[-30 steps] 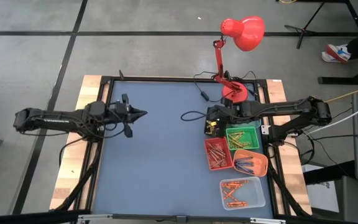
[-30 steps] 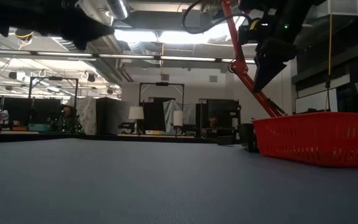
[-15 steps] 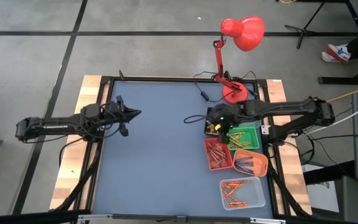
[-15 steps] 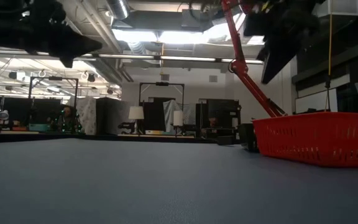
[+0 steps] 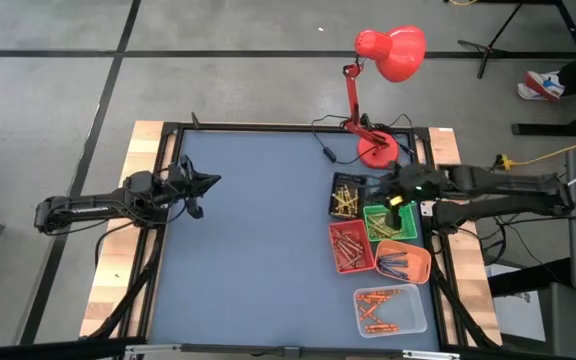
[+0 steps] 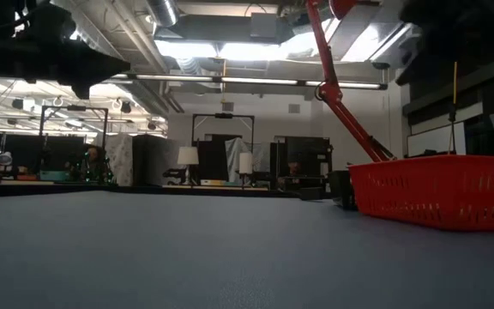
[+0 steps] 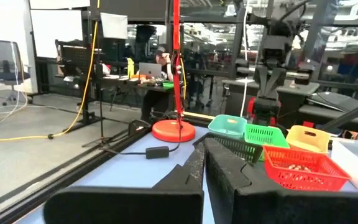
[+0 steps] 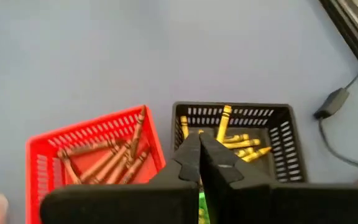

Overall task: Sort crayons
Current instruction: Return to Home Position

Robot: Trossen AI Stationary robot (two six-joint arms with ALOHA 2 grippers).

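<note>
The crayons lie sorted in small trays at the table's right: yellow ones in a black tray (image 5: 346, 196) (image 8: 229, 134), reddish ones in a red tray (image 5: 351, 246) (image 8: 98, 158), more in a green (image 5: 396, 222), an orange (image 5: 404, 262) and a clear tray (image 5: 389, 310). My right gripper (image 5: 380, 200) (image 8: 199, 146) hangs shut, with nothing in it, above the gap between the black and green trays, pointing slantwise down. My left gripper (image 5: 211, 181) (image 7: 199, 152) is shut and bare, held level above the table's left side, pointing at the trays.
A red desk lamp (image 5: 378, 50) stands on its base (image 5: 377, 152) at the far right, its cable (image 5: 313, 185) trailing over the mat beside the black tray. The blue mat (image 5: 258, 250) is bare from the middle to the left.
My right gripper has drawn back from above the black tray toward the table's right edge and risen a little, uncovering the yellow crayons. My left arm has pulled back toward the left edge and sunk somewhat.
</note>
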